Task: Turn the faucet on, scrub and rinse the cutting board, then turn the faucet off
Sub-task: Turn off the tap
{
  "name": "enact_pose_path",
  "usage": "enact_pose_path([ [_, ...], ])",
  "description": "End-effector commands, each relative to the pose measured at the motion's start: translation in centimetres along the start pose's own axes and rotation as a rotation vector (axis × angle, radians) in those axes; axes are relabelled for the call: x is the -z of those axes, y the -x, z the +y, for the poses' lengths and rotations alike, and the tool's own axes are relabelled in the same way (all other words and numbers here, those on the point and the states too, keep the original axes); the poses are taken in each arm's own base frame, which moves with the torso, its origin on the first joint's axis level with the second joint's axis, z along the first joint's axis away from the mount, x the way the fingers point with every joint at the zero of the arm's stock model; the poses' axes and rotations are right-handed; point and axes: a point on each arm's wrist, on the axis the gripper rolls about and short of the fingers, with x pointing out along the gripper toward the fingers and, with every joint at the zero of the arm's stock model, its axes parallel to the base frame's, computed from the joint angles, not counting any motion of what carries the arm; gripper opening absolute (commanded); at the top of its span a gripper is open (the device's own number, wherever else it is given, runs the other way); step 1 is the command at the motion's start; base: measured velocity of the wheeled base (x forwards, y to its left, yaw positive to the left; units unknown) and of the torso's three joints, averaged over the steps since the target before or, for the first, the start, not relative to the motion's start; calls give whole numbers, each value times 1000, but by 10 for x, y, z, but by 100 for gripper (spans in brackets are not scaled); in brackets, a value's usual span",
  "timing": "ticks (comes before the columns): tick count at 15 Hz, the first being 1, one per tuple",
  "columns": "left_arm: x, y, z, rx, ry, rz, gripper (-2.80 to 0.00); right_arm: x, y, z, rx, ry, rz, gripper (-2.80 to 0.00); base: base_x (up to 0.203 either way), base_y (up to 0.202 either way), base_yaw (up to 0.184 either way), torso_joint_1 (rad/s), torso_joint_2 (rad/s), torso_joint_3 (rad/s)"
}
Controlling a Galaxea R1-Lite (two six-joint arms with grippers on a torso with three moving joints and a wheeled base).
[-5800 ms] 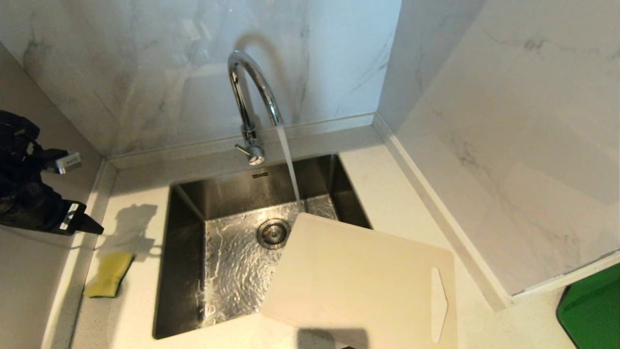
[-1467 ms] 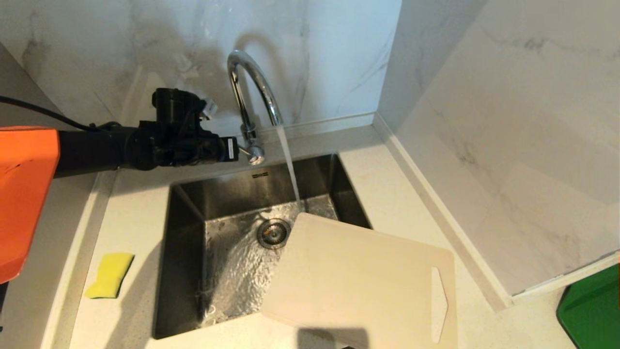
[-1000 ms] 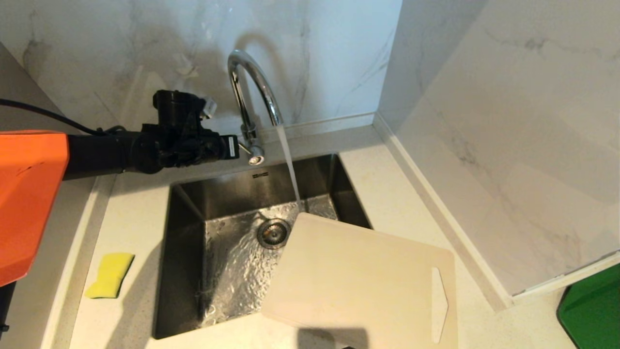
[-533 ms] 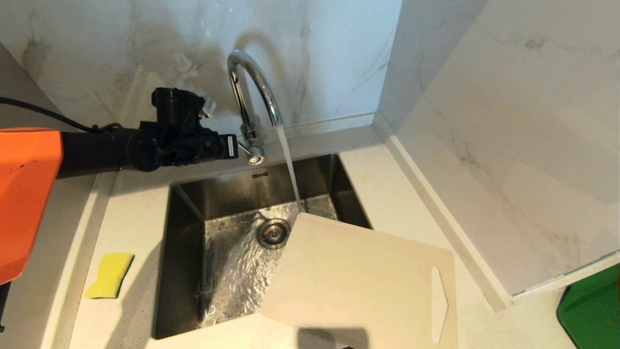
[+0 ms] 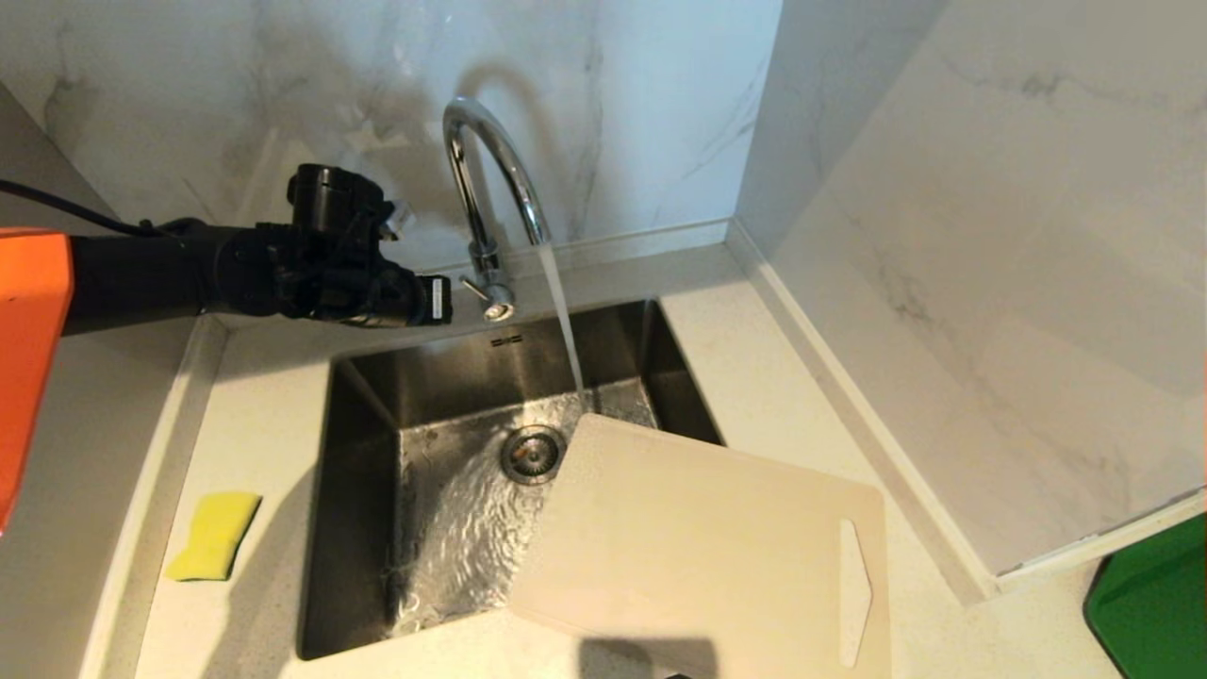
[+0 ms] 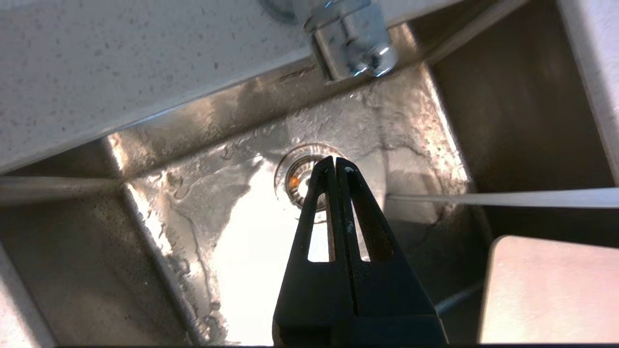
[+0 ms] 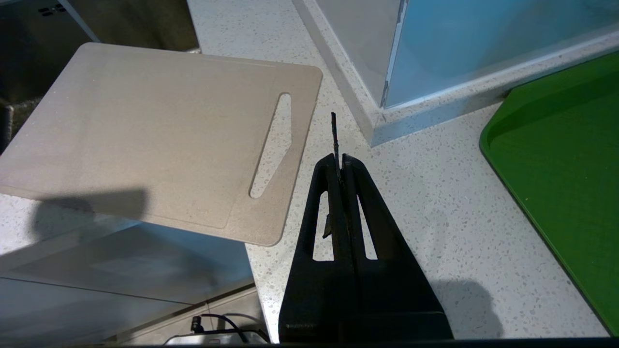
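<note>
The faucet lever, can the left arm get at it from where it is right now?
Probably yes. The left gripper, shut, sits beside the faucet with its small lever just ahead, and nothing stands between them.

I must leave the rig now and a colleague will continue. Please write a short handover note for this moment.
Left gripper: shut, empty, level beside the faucet lever.
Right gripper: shut, empty, parked over the counter near the cutting board.
Faucet: on, water running into the sink.
Cutting board: lies across the sink's near right corner, partly on the counter; the stream falls just past its far edge.
Yellow sponge: on the counter left of the sink, not held.
Done: water turned on.
Left: whether scrubbing and rinsing are finished cannot be told; turn the faucet off.
</note>
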Motion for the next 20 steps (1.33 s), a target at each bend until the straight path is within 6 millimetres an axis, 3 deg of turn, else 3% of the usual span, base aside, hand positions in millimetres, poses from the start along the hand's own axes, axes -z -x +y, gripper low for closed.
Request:
enact_pose_path([
  [1, -3, 3, -6, 13, 10, -14, -280, 0, 0, 0, 2, 0, -1, -280, 0, 0, 0, 0, 0, 0],
  [8, -3, 1, -19, 42, 24, -44, -280, 0, 0, 0, 0, 0, -1, -280, 0, 0, 0, 0, 0, 0],
  [20, -2, -12, -19, 37, 0, -112, -280, 0, 0, 0, 0, 0, -1, -280, 0, 0, 0, 0, 0, 0],
])
